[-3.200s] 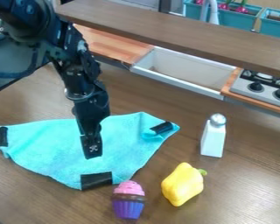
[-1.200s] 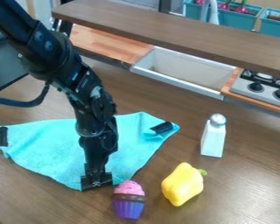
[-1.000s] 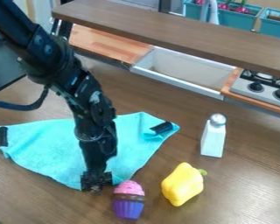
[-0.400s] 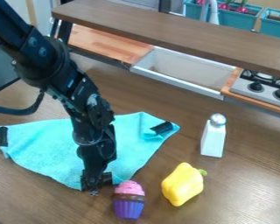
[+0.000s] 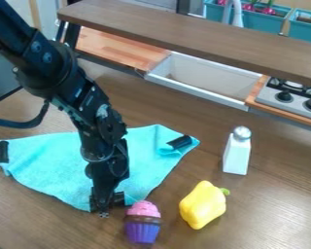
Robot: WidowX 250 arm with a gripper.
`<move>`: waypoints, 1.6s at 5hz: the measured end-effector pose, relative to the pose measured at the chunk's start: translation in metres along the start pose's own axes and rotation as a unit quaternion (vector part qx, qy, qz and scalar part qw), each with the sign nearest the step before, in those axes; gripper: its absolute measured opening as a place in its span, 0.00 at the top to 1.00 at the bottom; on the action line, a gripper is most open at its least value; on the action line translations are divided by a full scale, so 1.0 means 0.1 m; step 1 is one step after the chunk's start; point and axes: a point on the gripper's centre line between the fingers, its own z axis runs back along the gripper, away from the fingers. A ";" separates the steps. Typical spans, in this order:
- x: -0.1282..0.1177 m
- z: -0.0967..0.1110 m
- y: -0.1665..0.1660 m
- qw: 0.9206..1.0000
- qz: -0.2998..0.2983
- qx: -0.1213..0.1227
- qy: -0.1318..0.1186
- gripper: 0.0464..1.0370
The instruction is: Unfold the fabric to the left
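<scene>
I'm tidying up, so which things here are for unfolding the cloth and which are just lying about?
For the job:
turquoise cloth
pincer, at the cloth's near black patch

Just lying about:
toy cupcake
yellow pepper
silver-topped white shaker

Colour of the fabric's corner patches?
Black, on the turquoise fabric; clearest in the camera view at the left corner patch.
</scene>
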 end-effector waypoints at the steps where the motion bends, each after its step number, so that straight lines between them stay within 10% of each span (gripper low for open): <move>1: -0.01 0.00 0.00 1.000 0.003 -0.001 0.002 0.73; 3: -0.01 0.00 0.02 1.000 0.004 0.004 0.004 0.98; 5: -0.03 0.01 0.02 1.000 0.003 -0.012 0.000 1.00; 8: -0.03 0.50 0.54 0.992 0.059 -0.054 -0.096 1.00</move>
